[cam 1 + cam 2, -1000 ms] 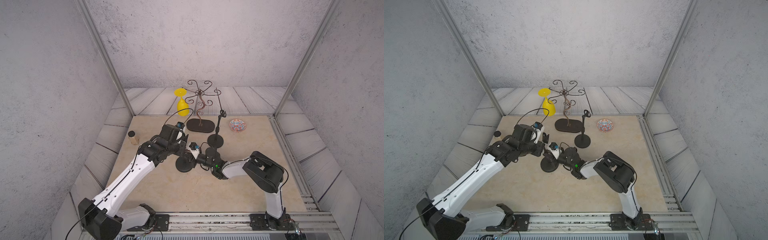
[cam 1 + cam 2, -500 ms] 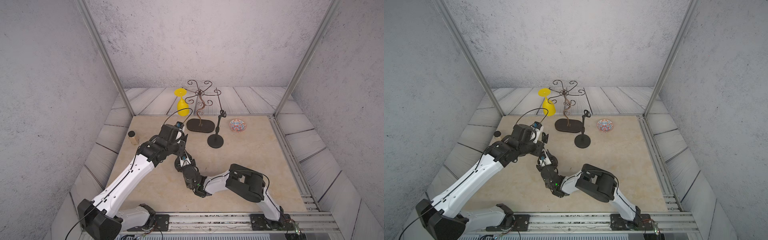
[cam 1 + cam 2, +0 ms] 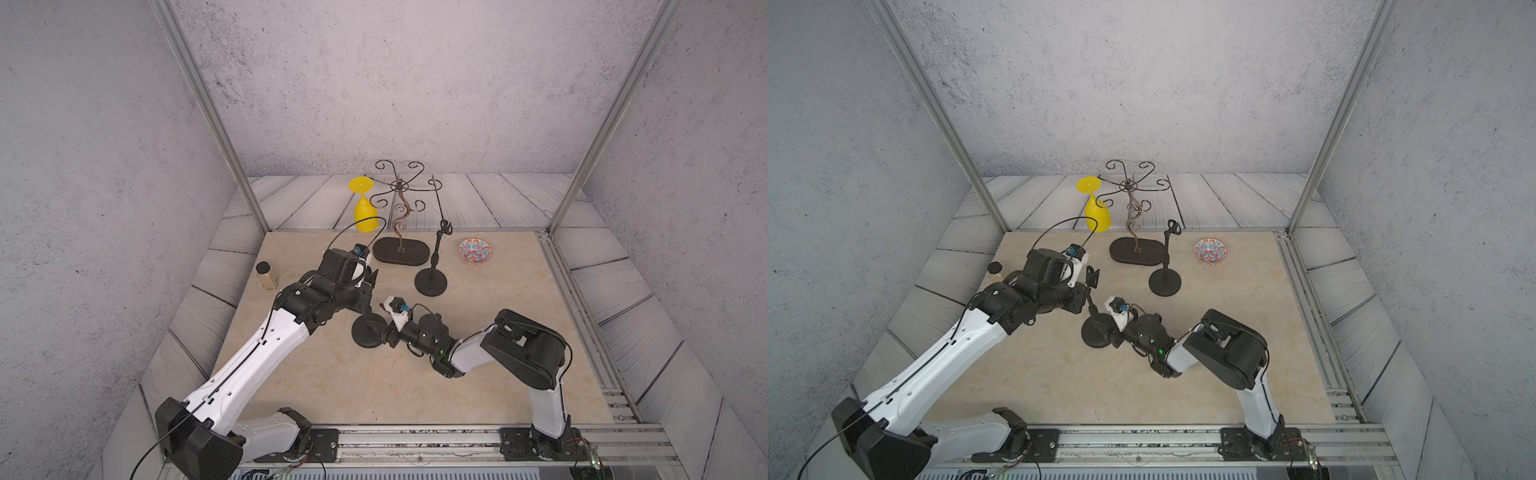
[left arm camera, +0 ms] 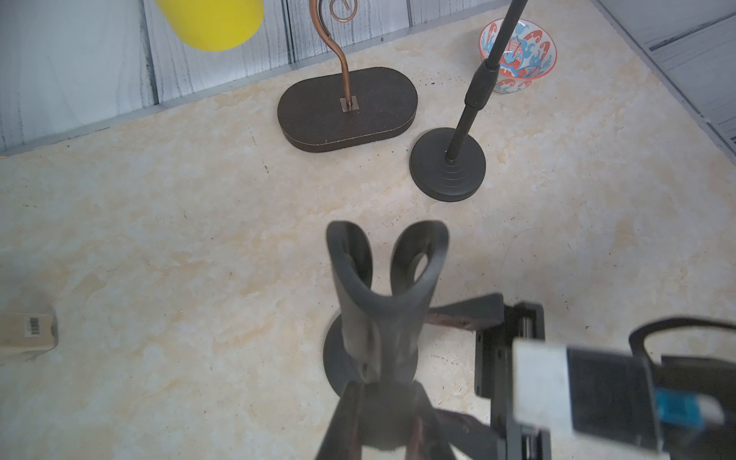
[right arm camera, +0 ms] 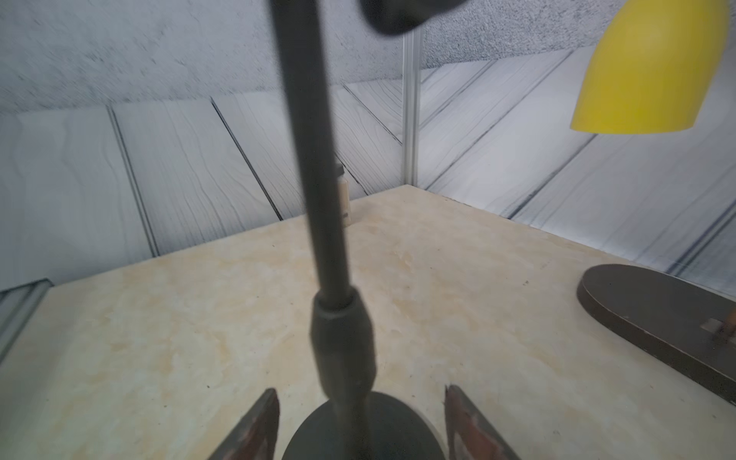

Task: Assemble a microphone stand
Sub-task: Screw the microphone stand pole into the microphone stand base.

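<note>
A black microphone stand stands upright mid-table on its round base (image 3: 368,332) (image 3: 1096,332). Its pole (image 5: 318,159) rises to a U-shaped clip (image 4: 382,275) at the top. My left gripper (image 4: 382,414) (image 3: 368,291) is shut on the stand just under the clip. My right gripper (image 5: 360,390) (image 3: 386,332) sits at the pole's collar, above the base, open. Its two fingers (image 5: 255,430) stand apart on either side of the pole's thick collar (image 5: 342,338) and do not touch it.
A second black stand (image 3: 432,266) stands behind to the right, next to a brown oval-based wire rack (image 3: 400,250). An upturned yellow glass (image 3: 365,212) and a patterned bowl (image 3: 475,251) are at the back. A small bottle (image 3: 266,275) stands at the table's left edge.
My right gripper has opened and let go of the pole. The right arm swung toward the table's front and came back to the pole. The left arm kept its hold.
</note>
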Controlling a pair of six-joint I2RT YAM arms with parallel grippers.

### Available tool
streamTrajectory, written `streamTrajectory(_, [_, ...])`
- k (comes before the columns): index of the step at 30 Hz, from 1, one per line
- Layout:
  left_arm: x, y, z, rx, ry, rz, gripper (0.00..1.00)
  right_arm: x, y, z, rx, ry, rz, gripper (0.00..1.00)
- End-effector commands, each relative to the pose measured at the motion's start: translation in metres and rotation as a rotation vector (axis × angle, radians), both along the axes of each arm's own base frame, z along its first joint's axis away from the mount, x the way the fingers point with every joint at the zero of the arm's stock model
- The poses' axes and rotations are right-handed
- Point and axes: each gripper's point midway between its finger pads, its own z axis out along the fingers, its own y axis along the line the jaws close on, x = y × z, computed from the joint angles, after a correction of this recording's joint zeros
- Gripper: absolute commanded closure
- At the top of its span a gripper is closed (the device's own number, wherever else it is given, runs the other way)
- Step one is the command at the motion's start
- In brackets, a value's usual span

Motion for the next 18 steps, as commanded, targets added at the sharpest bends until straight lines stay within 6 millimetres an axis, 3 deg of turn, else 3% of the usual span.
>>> streamTrajectory(1, [-0.001, -0.003, 0.006, -0.024, -0.019, -0.012, 0.98, -0.031, 0.010, 0.026, 0.036, 0.056, 0.353, 0.38])
streamTrajectory(8, [-0.001, -0.002, 0.007, -0.019, -0.020, -0.012, 0.98, -0.014, 0.017, 0.017, -0.048, 0.062, 0.428, 0.47])
streamTrajectory(18, [0.002, -0.004, 0.005, -0.017, -0.015, -0.014, 0.98, -0.008, 0.027, 0.007, -0.090, 0.081, 0.464, 0.56])
